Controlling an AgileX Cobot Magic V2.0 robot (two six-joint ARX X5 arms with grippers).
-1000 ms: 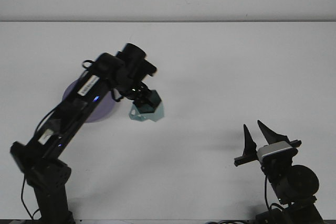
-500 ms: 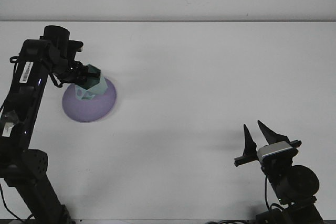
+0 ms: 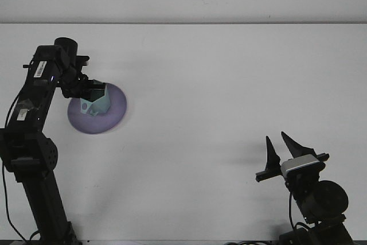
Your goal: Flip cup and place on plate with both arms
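Observation:
A pale teal cup [image 3: 95, 104] stands over the round purple plate [image 3: 114, 110] at the table's left, its mouth turned up. My left gripper [image 3: 92, 88] reaches in from the left and grips the cup at its upper rim; whether the cup's base touches the plate I cannot tell. My right gripper [image 3: 281, 146] stays at the lower right, far from the cup, pointing roughly level with its two fingers spread and nothing between them.
The white table [image 3: 229, 84] runs to a pale back wall. The left arm's dark links [image 3: 31, 113] rise along the left edge, and the right arm's base [image 3: 315, 199] sits at the bottom right.
The left arm carried the cup leftward from right of the plate to over it, then lowered it and drew in a little. The right arm has not moved.

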